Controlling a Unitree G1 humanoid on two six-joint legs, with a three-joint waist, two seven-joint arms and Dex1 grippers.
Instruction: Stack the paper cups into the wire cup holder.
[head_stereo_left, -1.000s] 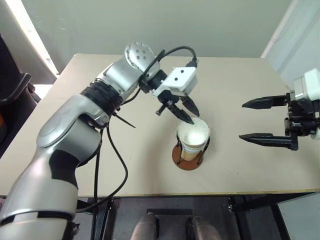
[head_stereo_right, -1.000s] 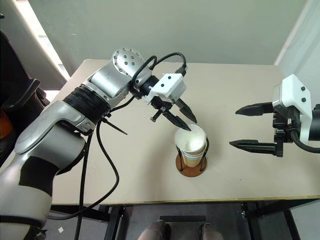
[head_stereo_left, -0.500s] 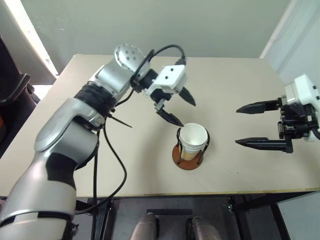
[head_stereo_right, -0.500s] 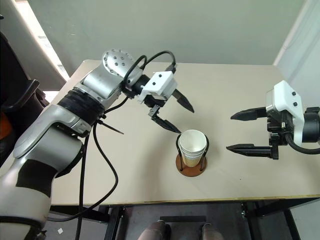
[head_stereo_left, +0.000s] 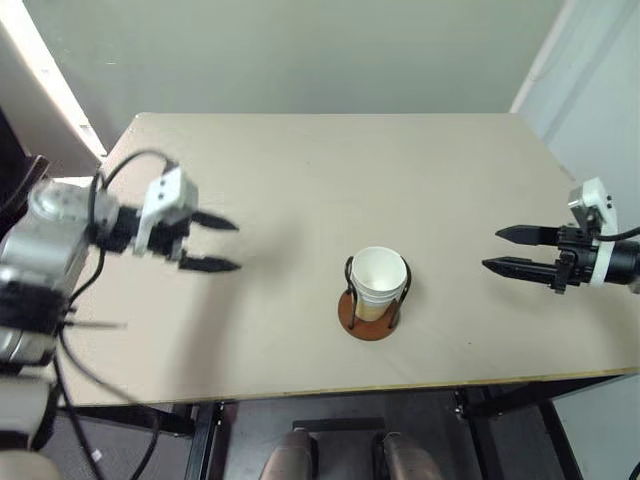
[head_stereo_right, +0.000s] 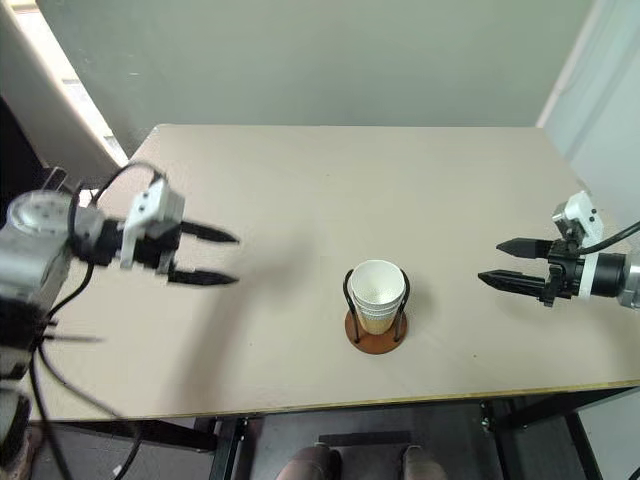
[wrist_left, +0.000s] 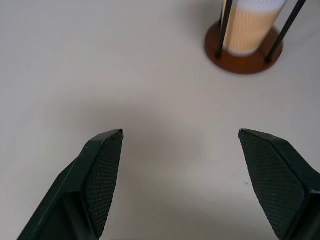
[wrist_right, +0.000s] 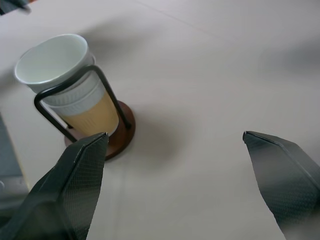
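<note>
The left gripper (head_stereo_left: 212, 244) has drawn away from the paper cups (head_stereo_left: 379, 283) to the table's (head_stereo_left: 300, 170) left side, well apart from them, its fingers spread wide and holding nothing; a second ago it reached over the cup rim; the right gripper (head_stereo_left: 505, 250) sits farther right and lower than before, jaws apart, empty. The cups stand nested upright, mouth up, long axis vertical, inside the wire cup holder (head_stereo_left: 369, 316) near the table's front middle; several stacked rims show in the right wrist view, the exact number unclear; one holder, one stack.
</note>
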